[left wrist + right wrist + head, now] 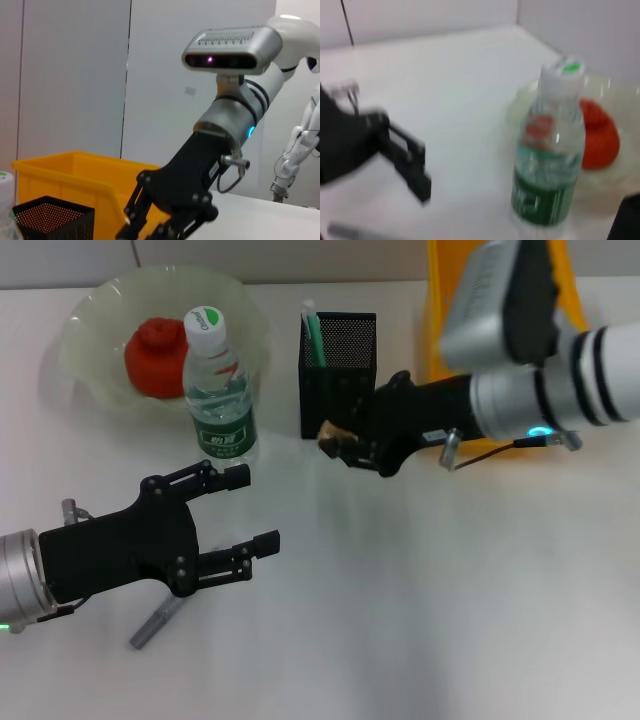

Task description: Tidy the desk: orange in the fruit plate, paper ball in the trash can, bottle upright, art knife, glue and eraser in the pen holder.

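Orange [155, 357] in fruit plate [90, 315], green stick in pen holder [338, 375], right gripper [338, 443] pinching eraser [329, 432] beside it, left gripper [252, 510] spread.

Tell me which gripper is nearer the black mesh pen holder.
Right. The right gripper sits just beside the pen holder, at its front lower corner, holding a small tan item. The left gripper hangs open farther off, in front of the bottle.

White desk [420, 600], pale grey panelled wall [75, 75] behind, dark vertical seam between panels, even light
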You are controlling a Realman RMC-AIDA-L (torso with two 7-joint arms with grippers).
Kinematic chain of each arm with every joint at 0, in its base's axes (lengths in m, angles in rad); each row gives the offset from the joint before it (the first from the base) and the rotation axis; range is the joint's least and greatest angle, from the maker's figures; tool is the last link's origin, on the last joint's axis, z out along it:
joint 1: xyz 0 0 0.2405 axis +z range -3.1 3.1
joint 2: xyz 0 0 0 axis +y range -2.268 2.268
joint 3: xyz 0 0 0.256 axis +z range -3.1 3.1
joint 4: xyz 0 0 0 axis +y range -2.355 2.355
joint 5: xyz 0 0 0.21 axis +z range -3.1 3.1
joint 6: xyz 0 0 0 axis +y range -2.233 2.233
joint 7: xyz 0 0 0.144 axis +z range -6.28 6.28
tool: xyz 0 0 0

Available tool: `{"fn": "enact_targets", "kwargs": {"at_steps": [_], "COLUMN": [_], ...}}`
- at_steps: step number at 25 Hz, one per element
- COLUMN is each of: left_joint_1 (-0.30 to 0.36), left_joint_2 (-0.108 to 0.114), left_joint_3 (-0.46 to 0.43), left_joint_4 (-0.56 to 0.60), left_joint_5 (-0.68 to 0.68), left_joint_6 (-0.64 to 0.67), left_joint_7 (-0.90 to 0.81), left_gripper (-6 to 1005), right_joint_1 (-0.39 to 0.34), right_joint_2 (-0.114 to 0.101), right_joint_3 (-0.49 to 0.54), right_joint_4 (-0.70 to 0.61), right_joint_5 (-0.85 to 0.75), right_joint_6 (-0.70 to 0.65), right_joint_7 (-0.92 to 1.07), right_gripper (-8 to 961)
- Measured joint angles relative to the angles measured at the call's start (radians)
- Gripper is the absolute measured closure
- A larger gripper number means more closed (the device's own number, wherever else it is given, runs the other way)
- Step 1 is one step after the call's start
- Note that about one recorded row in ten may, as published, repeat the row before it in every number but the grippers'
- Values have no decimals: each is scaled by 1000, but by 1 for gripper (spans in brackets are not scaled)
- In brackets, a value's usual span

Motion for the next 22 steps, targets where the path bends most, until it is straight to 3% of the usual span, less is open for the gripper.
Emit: {"fn": "enact_targets", "kwargs": {"at_steps": [8,16,22], "left_joint_1": [1,2,1], "left_joint_2": [-1,-1,-2], "left_joint_3": [0,0,0], "left_joint_4": [-2,-6,-7], "left_joint_5": [0,0,0], "left_joint_6": [0,0,4], "left_joint_7": [0,23,30], "left_gripper": [201,201,201], "right_joint_1": [-90,-94,-48], "right_joint_2": [-6,-6,-9], "right_joint_3": [184,250,276], "right_joint_4": [19,111,246], "right_joint_5": [380,539,598], "right_joint_6": [-50,-63,-40], "right_joint_7": [-242,-373,-495], "right_gripper": [679,675,672]}}
